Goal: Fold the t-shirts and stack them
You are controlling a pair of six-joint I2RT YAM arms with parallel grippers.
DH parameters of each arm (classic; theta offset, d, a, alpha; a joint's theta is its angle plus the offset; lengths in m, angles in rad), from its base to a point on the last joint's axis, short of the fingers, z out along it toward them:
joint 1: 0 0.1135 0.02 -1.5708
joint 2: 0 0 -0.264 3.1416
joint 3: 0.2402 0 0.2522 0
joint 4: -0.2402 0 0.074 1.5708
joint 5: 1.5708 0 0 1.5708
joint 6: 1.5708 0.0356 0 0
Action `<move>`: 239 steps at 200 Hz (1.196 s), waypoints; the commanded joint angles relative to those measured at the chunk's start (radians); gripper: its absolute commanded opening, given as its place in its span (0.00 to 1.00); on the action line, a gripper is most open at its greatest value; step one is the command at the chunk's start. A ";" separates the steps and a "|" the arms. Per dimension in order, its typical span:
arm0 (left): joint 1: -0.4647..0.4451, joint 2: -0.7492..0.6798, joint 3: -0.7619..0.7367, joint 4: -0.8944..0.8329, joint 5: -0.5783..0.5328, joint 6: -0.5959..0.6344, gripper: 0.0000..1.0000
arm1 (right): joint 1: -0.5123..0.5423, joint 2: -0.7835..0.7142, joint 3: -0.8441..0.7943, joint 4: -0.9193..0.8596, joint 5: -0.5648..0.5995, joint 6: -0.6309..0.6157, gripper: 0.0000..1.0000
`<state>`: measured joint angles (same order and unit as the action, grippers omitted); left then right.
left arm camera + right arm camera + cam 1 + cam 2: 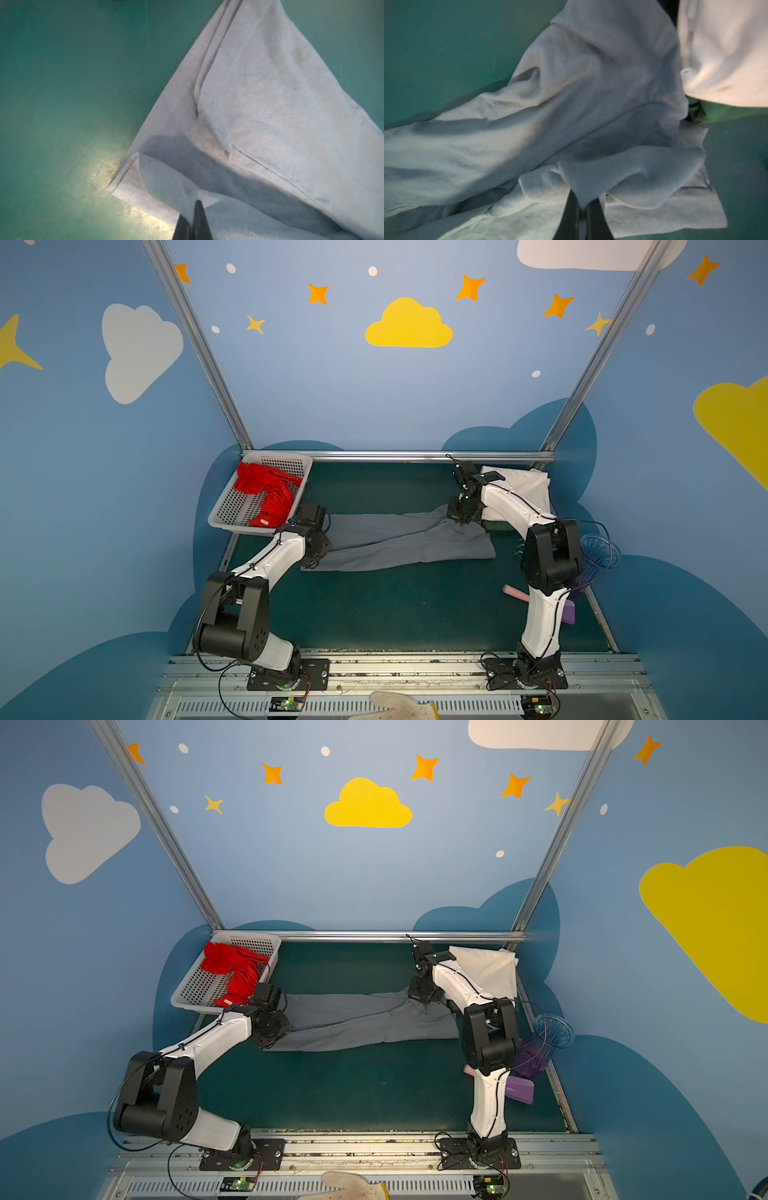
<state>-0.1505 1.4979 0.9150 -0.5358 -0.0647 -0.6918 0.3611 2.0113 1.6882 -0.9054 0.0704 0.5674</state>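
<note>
A slate grey t-shirt [407, 541] [365, 1021] lies stretched across the middle of the green mat, creased and partly doubled over. My left gripper [192, 209] is shut on a pinch of its hemmed left end [158, 172], low over the mat [320, 547]. My right gripper [584, 199] is shut on a raised fold of grey cloth at the shirt's far right end [461, 514]. A folded cream-white t-shirt [519, 489] [486, 969] [720, 52] rests at the back right, just behind the right gripper. A crumpled red t-shirt [270, 493] [237, 969] lies in the basket.
The white perforated basket [224, 514] [187, 998] stands at the back left beside the left wrist. A clear blue-purple vase [598, 551] [548, 1031], a pink object [515, 593] and a purple block [569, 612] sit by the right arm. Metal rails border the mat.
</note>
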 commanded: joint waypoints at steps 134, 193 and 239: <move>0.003 -0.389 -0.185 -0.165 -0.021 -0.064 0.04 | 0.028 -0.272 -0.318 -0.009 0.061 0.078 0.00; 0.012 -0.345 -0.173 -0.072 -0.090 -0.059 0.04 | 0.024 -0.143 -0.192 -0.015 0.072 0.043 0.00; 0.036 -0.135 -0.090 -0.011 -0.097 -0.038 0.04 | 0.009 -0.055 -0.111 -0.032 0.091 0.021 0.00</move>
<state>-0.1356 1.2858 0.7826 -0.5797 -0.1207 -0.7433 0.3851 1.9263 1.5284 -0.9039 0.1162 0.6056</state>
